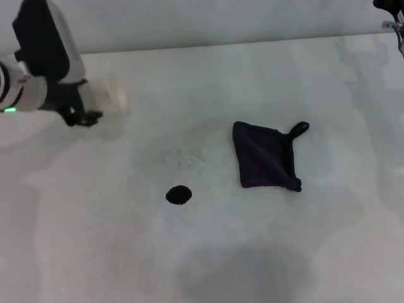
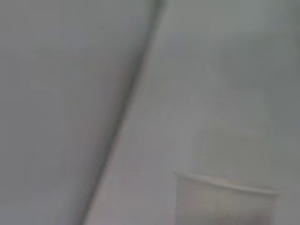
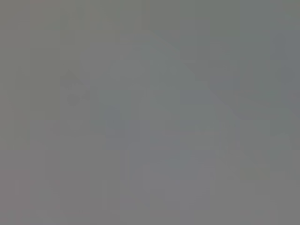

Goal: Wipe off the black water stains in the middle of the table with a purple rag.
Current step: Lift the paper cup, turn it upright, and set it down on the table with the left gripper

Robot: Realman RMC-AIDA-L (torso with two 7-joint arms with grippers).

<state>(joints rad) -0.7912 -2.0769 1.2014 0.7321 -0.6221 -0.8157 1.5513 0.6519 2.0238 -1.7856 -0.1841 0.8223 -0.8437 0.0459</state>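
The purple rag [image 1: 264, 156] lies flat on the white table [image 1: 284, 252], right of the middle, with its small loop [image 1: 299, 129] at the far right corner. The black water stain [image 1: 178, 194] is a small round blot left of and nearer than the rag, apart from it. My left gripper [image 1: 88, 104] is at the far left, well away from both, still open and closing on a white paper cup [image 1: 108, 95]. The cup also shows in the left wrist view [image 2: 225, 201]. Only a bit of my right gripper [image 1: 390, 14] shows at the far right corner.
A faint grey speckled smudge [image 1: 186, 156] lies on the table just beyond the stain, left of the rag. The table's far edge runs along the top of the head view. The right wrist view shows only plain grey.
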